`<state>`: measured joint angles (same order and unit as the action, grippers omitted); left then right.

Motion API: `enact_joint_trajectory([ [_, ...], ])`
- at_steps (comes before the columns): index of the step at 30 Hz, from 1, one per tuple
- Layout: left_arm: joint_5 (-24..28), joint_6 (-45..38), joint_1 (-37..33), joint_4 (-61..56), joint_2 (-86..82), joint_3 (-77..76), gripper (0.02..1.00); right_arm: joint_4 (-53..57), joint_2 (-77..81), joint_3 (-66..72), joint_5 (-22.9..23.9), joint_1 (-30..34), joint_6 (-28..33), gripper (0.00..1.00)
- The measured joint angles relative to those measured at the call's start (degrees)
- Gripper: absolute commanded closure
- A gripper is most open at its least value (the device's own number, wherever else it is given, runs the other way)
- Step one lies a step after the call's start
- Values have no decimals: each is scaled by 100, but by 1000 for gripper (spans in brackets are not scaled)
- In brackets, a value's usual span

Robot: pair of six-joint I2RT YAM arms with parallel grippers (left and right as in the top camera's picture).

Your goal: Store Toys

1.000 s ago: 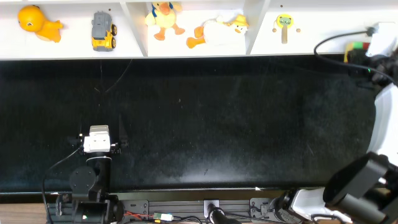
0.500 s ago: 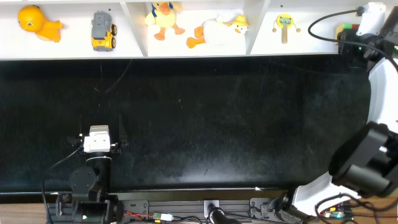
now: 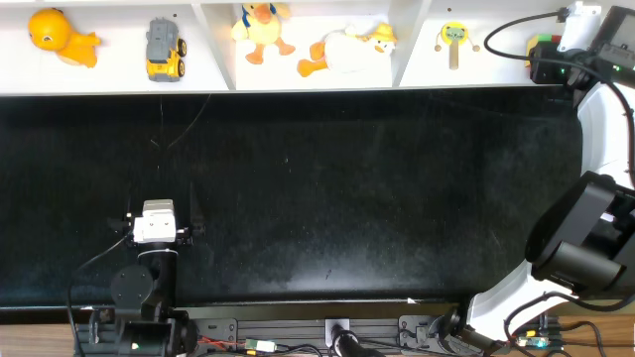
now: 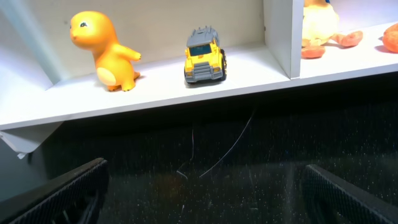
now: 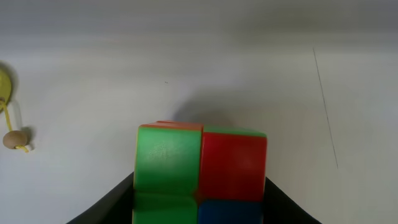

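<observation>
Pinching a green, red and blue block [image 5: 200,165] in the right tool [image 5: 199,210], over the white shelf [image 5: 298,74], small yellow toy [image 3: 453,38] near it, left tool [image 4: 202,199] spread wide over the black surface [image 4: 249,149], yellow truck [image 4: 204,55] on the shelf beyond.

a long black surface [image 3: 347,198] fills the middle of the top view, matte and flecked with pale specks, with a few thin curved scratches [image 3: 184,124] toward its far left. along its far edge runs a white shelf [image 3: 298,87], raised a little above the surface. upright white dividers [image 3: 220,40] split the shelf into open compartments, closed behind by a plain pale back wall [image 4: 161,18]. the light falls bright and even on the shelf and leaves darkness under its front lip. a thin pale strip [image 3: 298,300] edges the near side of the surface, and brown wood [image 3: 35,345] shows at the near left corner.
</observation>
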<state>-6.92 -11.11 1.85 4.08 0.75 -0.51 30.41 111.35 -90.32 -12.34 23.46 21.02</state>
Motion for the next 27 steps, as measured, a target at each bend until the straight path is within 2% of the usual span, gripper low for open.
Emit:
enact_joint_trajectory([
  [2, 0, 0, 0, 0, 0, 0, 20, 0, 7, -2, 63, -20, -33, 73],
  [3, 0, 0, 0, 0, 0, 0, 23, 0, 22, -2, 83, -22, -31, 5],
  [8, 0, 0, 0, 0, 0, 0, 20, 0, 79, -2, 168, -35, -9, 3],
  [14, 0, 0, 0, 0, 0, 0, 23, 42, 72, -2, 651, -195, -11, 5],
  [18, 0, 0, 0, 0, 0, 0, 20, 50, -63, 42, 813, -404, -76, 3],
  [27, 0, -2, 0, 2, 0, 0, 20, -815, -1639, 1810, 979, -420, -341, 5],
])
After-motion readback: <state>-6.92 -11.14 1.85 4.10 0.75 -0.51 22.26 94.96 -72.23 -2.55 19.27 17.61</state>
